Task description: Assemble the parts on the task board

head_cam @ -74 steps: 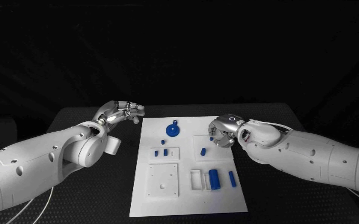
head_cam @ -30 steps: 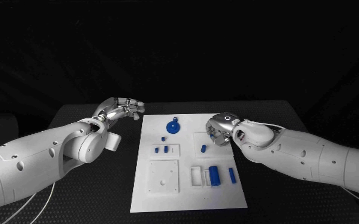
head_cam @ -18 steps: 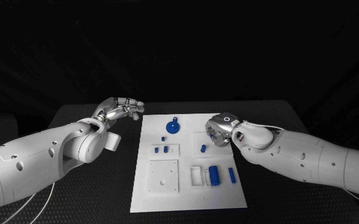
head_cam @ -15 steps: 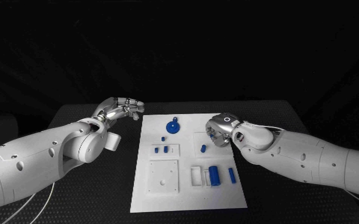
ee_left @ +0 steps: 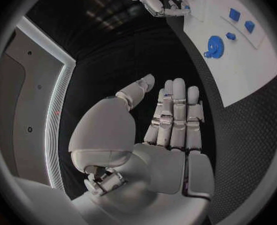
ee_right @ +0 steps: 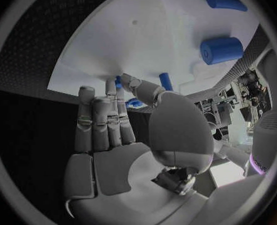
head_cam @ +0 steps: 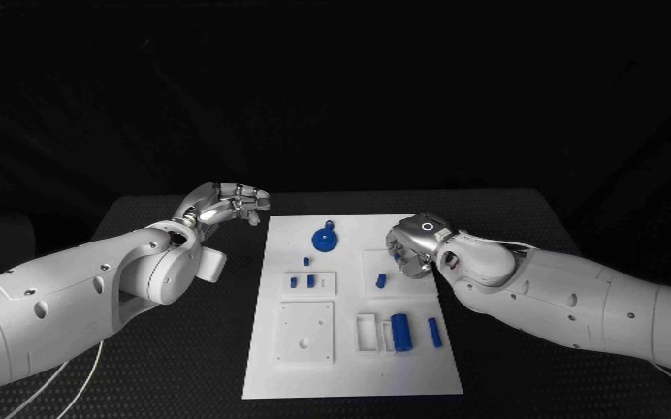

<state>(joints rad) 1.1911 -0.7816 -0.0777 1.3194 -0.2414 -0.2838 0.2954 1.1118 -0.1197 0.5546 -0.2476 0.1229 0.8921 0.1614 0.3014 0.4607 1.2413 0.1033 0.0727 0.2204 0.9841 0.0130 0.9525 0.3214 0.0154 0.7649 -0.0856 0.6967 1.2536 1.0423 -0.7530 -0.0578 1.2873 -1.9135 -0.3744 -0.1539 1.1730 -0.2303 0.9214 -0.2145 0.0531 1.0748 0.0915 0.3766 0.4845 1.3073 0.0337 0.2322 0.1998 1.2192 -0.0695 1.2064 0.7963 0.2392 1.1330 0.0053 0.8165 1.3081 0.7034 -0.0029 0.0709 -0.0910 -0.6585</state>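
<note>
The white task board (head_cam: 350,361) lies in the middle of the table. My right hand (head_cam: 414,241) is down on its right middle and pinches a small blue part (ee_right: 118,82) between thumb and fingertip, the other fingers straight. A blue peg (head_cam: 382,279) lies just beside that hand. A round blue gear-like part (head_cam: 323,238) sits at the board's far end. Small blue pieces (head_cam: 301,281) stand in a raised block at the left. My left hand (head_cam: 224,204) hangs off the board's far left corner and holds nothing; its fingers (ee_left: 176,110) are straight.
A blue cylinder (head_cam: 400,332) and a thin blue bar (head_cam: 433,333) lie at the board's near right, beside a white slotted block (head_cam: 367,330). A square white plate (head_cam: 305,334) sits at the near left. Black table (head_cam: 168,380) surrounds the board.
My right hand stays at the same spot. The left hand and the parts have not moved.
</note>
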